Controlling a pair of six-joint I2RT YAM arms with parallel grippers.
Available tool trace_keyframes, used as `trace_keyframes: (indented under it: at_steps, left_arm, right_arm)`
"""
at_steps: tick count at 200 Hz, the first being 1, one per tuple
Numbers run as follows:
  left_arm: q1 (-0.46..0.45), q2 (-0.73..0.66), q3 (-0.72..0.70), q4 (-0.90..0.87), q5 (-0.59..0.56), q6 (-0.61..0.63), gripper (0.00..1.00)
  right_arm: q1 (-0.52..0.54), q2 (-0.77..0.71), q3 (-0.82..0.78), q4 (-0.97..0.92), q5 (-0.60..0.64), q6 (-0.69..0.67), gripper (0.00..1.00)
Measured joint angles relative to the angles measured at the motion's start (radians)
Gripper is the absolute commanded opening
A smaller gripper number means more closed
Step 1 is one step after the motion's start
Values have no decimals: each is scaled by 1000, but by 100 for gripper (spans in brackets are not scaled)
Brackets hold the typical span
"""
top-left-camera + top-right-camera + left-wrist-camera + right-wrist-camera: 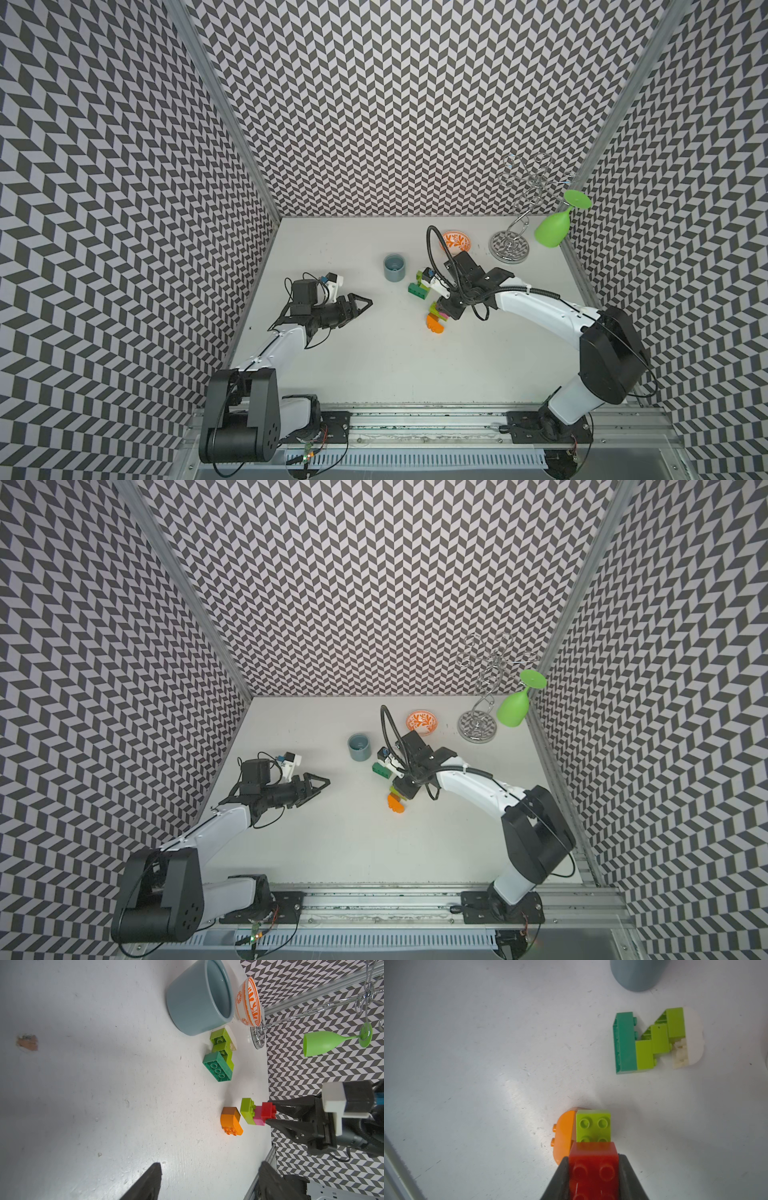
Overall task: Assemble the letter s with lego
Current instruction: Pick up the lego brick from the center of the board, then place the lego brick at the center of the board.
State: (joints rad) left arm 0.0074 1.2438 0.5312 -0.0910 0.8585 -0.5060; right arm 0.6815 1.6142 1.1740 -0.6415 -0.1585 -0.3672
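We've got the red brick pinched tight in the right claw
It's mid bench, stuck to a pink brick and lime brick beside the orange brick; left claw hangs open near the left edge.

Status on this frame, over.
Left gripper open, empty. Right gripper shut on red brick, pink brick and lime brick attached. Orange piece close beside, nothing blocking.
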Motion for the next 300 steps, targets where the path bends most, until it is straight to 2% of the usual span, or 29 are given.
trace_keyframes:
  at_steps: [53,89,119,160,174,198,251,300]
  left_arm:
    - [0,0,0,0,0,0,75]
    - [3,0,0,1,1,0,75]
    - [9,0,0,2,4,0,76]
    - [12,0,0,6,5,0,76]
    - [13,0,0,8,5,0,77]
    - [13,0,0,8,8,0,77]
    - [13,0,0,8,11,0,76]
    - [15,0,0,9,11,0,76]
  right_arm:
    - [174,20,14,-7,-73,-71,15]
    - [215,113,30,15,-84,-101,25]
    - [226,153,30,23,-74,-115,40]
    - [235,157,35,31,-42,-118,67]
    - [237,156,37,33,-22,-120,72]
    - [236,114,34,35,26,-101,73]
    - [145,-130,-82,144,85,53,67]
    - [129,-143,-296,254,93,212,70]
